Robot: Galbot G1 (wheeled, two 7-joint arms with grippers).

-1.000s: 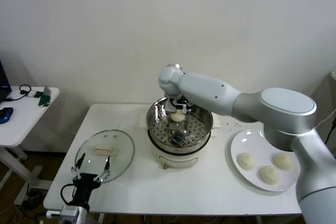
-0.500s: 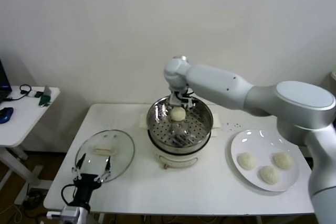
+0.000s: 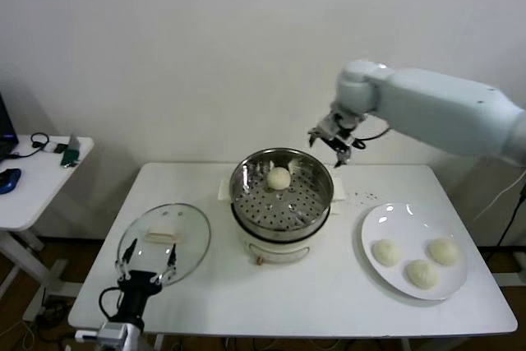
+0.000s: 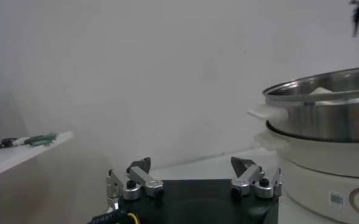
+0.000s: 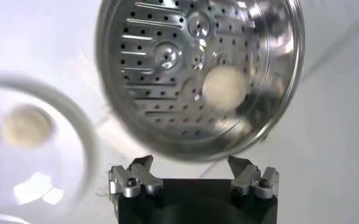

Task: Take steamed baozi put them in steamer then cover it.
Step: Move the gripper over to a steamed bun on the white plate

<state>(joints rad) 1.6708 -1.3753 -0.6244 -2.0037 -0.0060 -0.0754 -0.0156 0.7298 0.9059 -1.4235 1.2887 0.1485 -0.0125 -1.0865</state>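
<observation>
so 1 baozi (image 3: 279,177) in steamer (image 3: 282,203), 3 on plate (image 3: 378,223); both grippers' fingers apart.

White table (image 3: 329,302): steamer (image 3: 282,203), cover (image 3: 164,240), plate (image 3: 411,240)

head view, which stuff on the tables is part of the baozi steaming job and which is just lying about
Part of the job:
- steamer
- one baozi in the steamer
- three baozi on the plate
- white plate
- glass cover, lying on the table

Just lying about:
- side table with cables and small gadgets
</observation>
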